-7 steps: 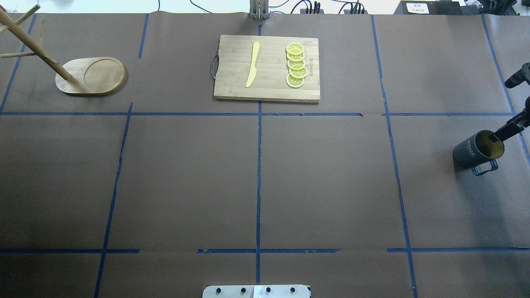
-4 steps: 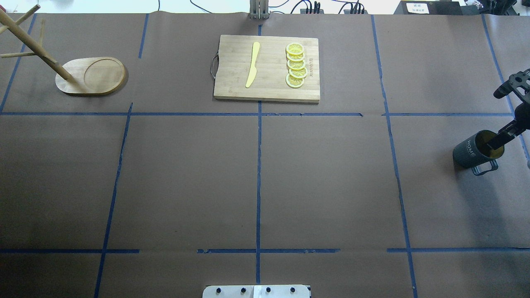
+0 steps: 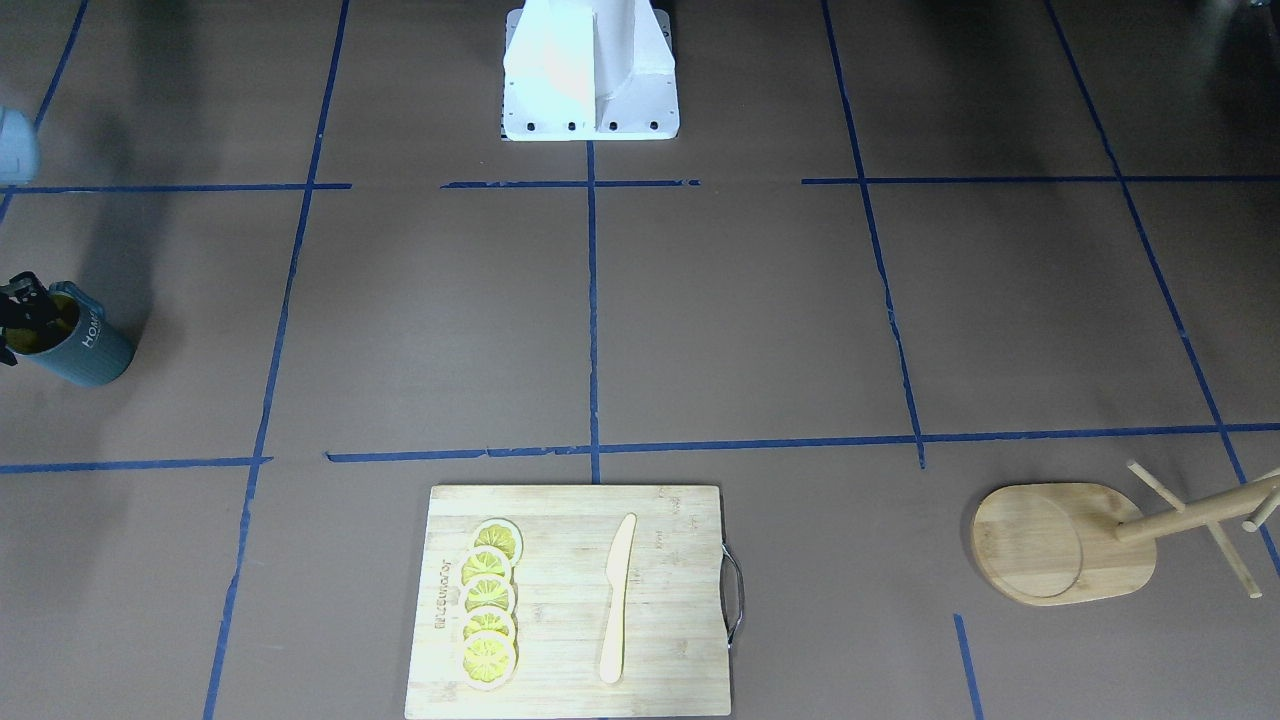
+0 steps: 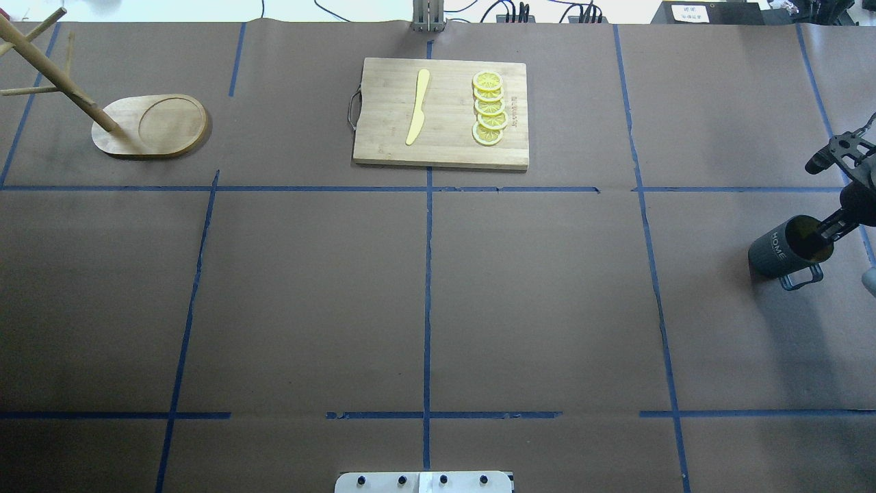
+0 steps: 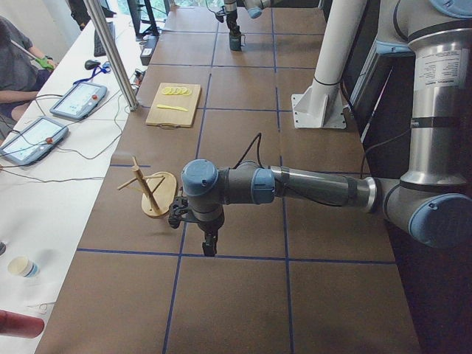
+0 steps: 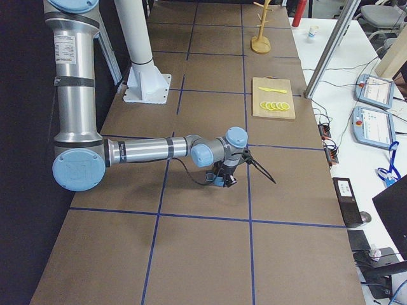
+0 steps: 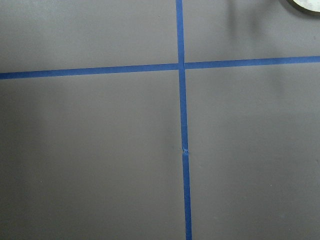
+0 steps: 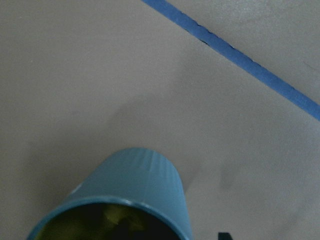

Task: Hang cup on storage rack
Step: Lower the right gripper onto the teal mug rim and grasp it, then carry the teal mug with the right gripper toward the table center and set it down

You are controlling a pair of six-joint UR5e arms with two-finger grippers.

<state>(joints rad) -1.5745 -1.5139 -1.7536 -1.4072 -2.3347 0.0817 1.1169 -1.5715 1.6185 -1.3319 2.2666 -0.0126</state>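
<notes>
The dark blue-grey cup [image 4: 777, 250] with a yellow inside stands upright at the table's far right, handle toward the robot. It also shows in the front view [image 3: 88, 350] and the right wrist view [image 8: 137, 192]. My right gripper [image 4: 813, 203] is open. One of its fingers [image 4: 821, 231] reaches down inside the cup, and the other stays outside, beyond the far rim. The bamboo storage rack [image 4: 150, 127] stands at the far left back, its pegs bare. My left gripper [image 5: 210, 247] shows only in the left side view, near the rack [image 5: 151, 195]; I cannot tell its state.
A bamboo cutting board [image 4: 445, 113] with a yellow knife [image 4: 417, 106] and several lemon slices [image 4: 489, 109] lies at the back middle. Blue tape lines cross the brown table. The robot's base plate [image 4: 424, 481] is at the front edge.
My right gripper has come further into view from the right edge. Its outer finger now sits nearer the cup and its inner finger reaches deeper inside. The cup has not moved.
</notes>
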